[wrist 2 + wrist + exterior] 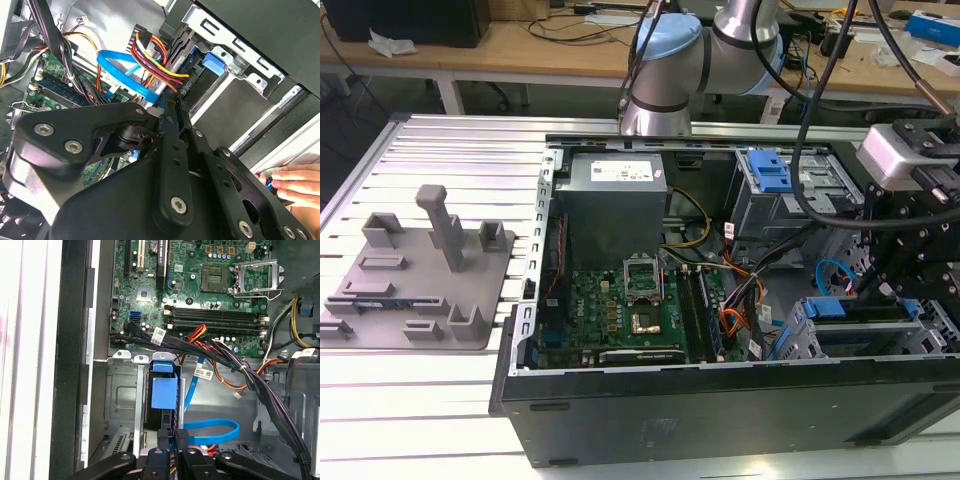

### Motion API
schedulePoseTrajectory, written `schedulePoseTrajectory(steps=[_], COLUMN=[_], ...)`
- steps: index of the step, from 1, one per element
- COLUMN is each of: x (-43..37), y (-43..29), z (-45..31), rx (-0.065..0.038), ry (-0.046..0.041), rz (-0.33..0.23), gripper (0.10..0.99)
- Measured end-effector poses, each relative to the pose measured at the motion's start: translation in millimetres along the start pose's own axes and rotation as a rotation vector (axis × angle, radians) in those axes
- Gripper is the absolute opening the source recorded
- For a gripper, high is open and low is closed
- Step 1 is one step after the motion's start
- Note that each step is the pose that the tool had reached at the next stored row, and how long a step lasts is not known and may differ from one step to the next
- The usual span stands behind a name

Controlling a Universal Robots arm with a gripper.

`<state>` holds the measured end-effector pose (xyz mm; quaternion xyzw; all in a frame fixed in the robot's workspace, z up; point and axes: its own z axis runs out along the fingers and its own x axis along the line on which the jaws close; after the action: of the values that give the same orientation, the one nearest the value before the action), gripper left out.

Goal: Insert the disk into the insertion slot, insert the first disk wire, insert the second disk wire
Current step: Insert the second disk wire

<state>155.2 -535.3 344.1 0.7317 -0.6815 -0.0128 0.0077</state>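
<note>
Fingers (172, 440) of our gripper (173, 436) are pressing together at the rear of the disk (161, 412), and in the first wrist view we are seeing them pinched nearly shut on something thin there, which we are judging to be a wire connector, though we cannot make out the connector itself. The disk is sitting in the slot (122, 390), its blue frame (163, 392) showing at the mouth of the grey cage, so the first step is looking done to us. We are coming at it end-on, probably because a plug has to travel straight along the disk's length to seat.

Each camera is giving us something different. The first wrist view is showing the blue ribbon cable (212, 432) looping beside the cage and the black bundle (240, 367) crossing above it, near the motherboard (200, 285). The second wrist view is looking along the gripper's linkage: here we are seeing the red, yellow and black power wires (160, 62) running toward the drive's rear, and a person's hand (292, 182) beyond the case edge, holding something. The exterior view is placing us at its right side, low in the open case (720, 390), with a grey fixture tray (420, 270) lying well apart on the table (420, 400).
</note>
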Motion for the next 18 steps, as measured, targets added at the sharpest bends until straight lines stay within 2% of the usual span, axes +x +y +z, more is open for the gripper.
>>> schedulePoseTrajectory(steps=[18], x=[0.5], y=[-0.2], z=[7.8], rx=[0.0], ry=[0.0011], rz=[0.0], gripper=[0.161])
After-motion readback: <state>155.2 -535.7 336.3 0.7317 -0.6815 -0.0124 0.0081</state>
